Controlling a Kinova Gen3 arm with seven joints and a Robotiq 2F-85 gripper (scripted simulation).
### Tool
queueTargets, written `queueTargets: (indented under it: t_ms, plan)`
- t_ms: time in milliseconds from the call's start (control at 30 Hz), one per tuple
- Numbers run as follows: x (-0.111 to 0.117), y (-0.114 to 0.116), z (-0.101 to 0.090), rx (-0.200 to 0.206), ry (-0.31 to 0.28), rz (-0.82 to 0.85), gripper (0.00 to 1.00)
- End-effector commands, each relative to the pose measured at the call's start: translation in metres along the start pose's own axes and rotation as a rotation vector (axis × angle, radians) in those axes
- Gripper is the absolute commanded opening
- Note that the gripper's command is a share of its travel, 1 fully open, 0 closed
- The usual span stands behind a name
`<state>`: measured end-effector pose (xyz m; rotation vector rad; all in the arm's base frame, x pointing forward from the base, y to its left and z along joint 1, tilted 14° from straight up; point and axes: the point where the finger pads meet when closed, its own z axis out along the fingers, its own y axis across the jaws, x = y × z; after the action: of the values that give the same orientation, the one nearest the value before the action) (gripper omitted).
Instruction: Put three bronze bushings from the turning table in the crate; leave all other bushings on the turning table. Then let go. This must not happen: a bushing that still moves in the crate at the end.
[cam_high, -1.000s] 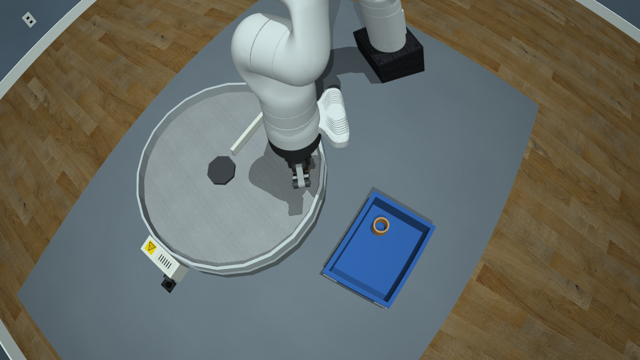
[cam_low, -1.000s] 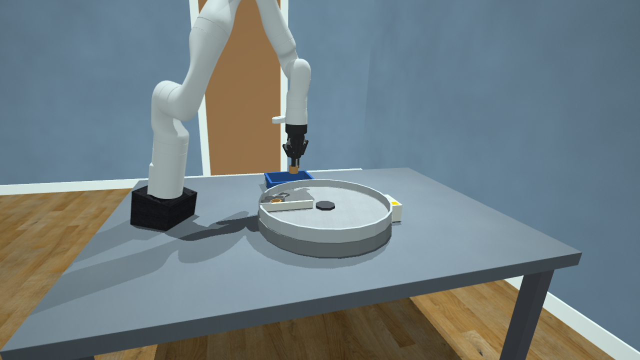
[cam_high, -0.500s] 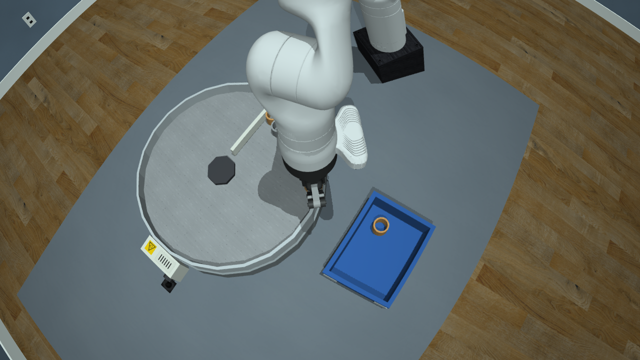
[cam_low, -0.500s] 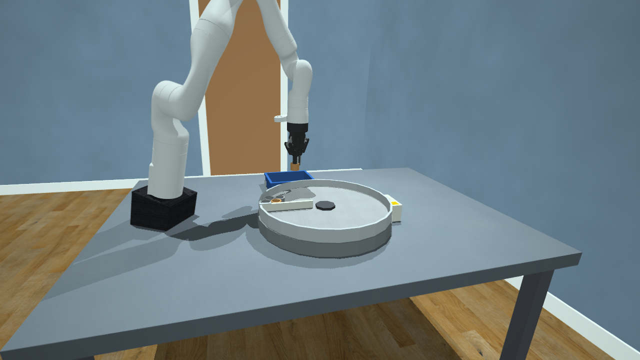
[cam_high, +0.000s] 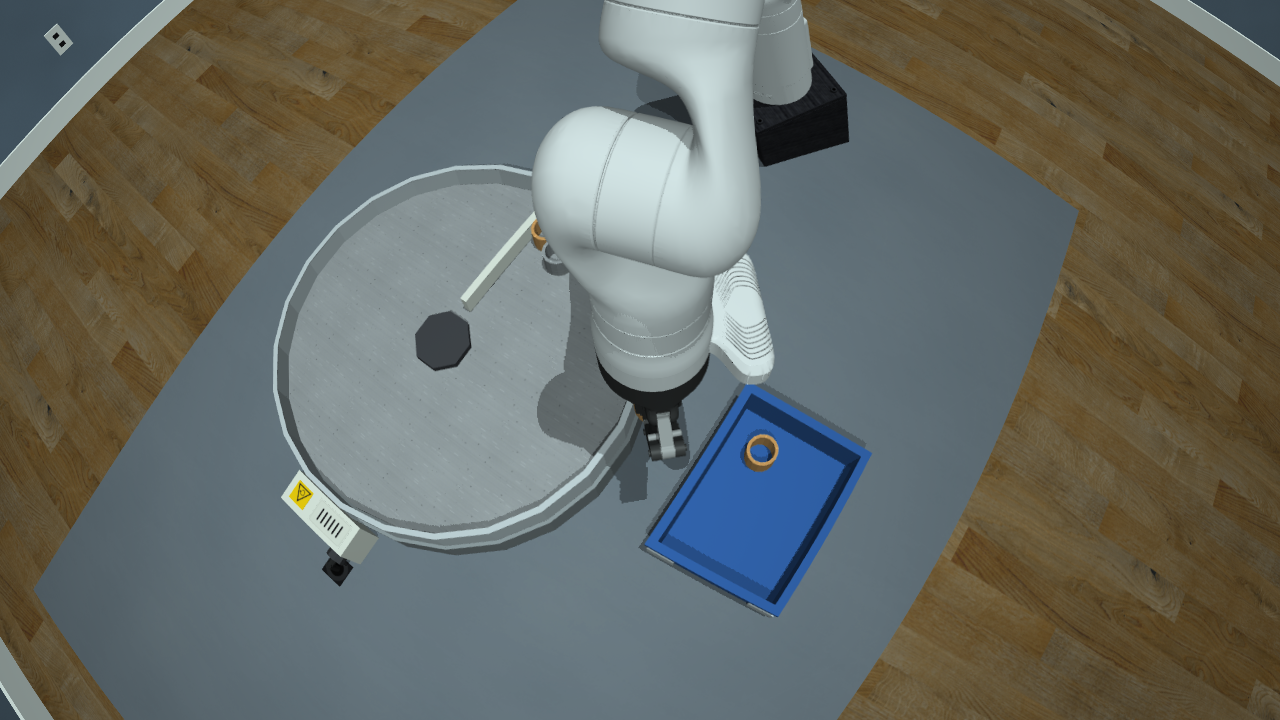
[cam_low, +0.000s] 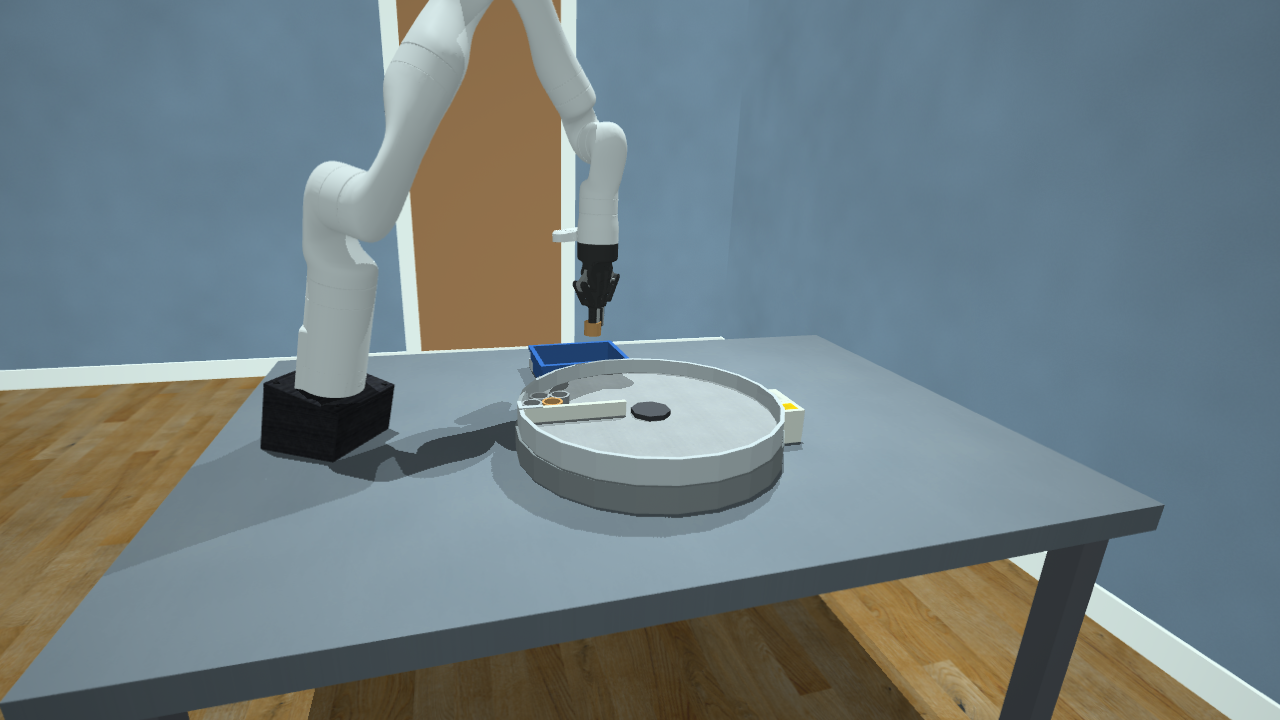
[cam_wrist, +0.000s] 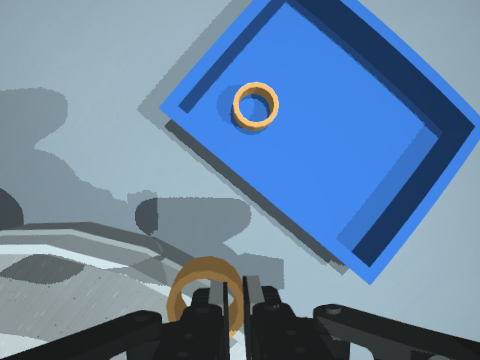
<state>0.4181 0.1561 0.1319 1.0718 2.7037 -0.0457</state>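
Observation:
My gripper (cam_low: 597, 317) (cam_wrist: 235, 297) is shut on the wall of a bronze bushing (cam_low: 592, 329) (cam_wrist: 205, 267), held high in the air near the turning table's rim on the crate side. The blue crate (cam_high: 742, 528) (cam_low: 535, 363) (cam_wrist: 320, 170) holds one bronze bushing (cam_high: 760, 466) (cam_wrist: 256, 126), upright near one end. On the turning table (cam_high: 375, 429) (cam_low: 716, 429) (cam_wrist: 115, 310), another bronze bushing (cam_high: 537, 238) (cam_low: 553, 402) stands by the pale bar. Three grey bushings cluster around it; one grey bushing (cam_high: 554, 266) (cam_low: 559, 394) shows at its side. The arm partly hides this cluster in the top view.
The pale bar (cam_high: 499, 261) (cam_low: 581, 411) runs from near the dark hub (cam_high: 443, 340) (cam_low: 650, 411) towards the turning table's raised rim. A white box (cam_high: 326, 514) (cam_low: 793, 422) sits outside that rim. The crate's raised walls stand beside the turning table.

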Motion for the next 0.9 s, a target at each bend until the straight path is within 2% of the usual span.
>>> queueTargets:
  t_ms: [0, 67, 467, 633, 867]
  plan:
    - [0.011, 0.025, 0.0, -0.005, -0.004, -0.013, 0.0]
    - [0.021, 0.045, 0.0, -0.005, -0.004, -0.013, 0.0]
    - [0.021, 0.045, 0.0, -0.005, -0.004, -0.013, 0.0]
    - [0.044, 0.094, -0.001, -0.006, -0.003, -0.013, 0.0]
    - [0.044, 0.094, -0.001, -0.006, -0.003, -0.013, 0.0]
